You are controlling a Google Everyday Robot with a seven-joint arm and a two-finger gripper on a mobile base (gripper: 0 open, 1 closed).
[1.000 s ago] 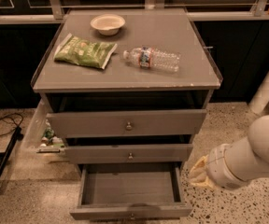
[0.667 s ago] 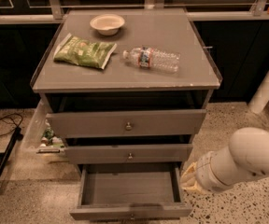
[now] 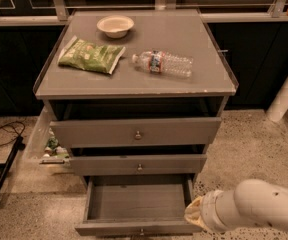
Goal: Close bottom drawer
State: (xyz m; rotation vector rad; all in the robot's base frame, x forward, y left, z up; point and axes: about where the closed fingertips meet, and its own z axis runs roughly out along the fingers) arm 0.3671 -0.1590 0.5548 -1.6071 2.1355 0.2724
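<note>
The bottom drawer (image 3: 136,201) of the grey cabinet is pulled far out and its box looks empty. Its slim front panel (image 3: 134,228) with a small round knob (image 3: 142,231) is at the bottom edge of the camera view. My white arm (image 3: 261,209) comes in from the lower right. Its gripper end (image 3: 193,215) is at the drawer's right front corner, next to the front panel. The fingers are in view.
The middle drawer (image 3: 138,164) and top drawer (image 3: 136,132) stand slightly open. On the cabinet top lie a white bowl (image 3: 115,25), a green chip bag (image 3: 91,55) and a plastic water bottle (image 3: 163,63). A clear bin (image 3: 46,143) hangs at the cabinet's left. A black stand and cable (image 3: 1,174) lie on the floor at left.
My arm has moved left and down, from beside the cabinet's right side to the bottom drawer's right front corner. The drawers have not moved.
</note>
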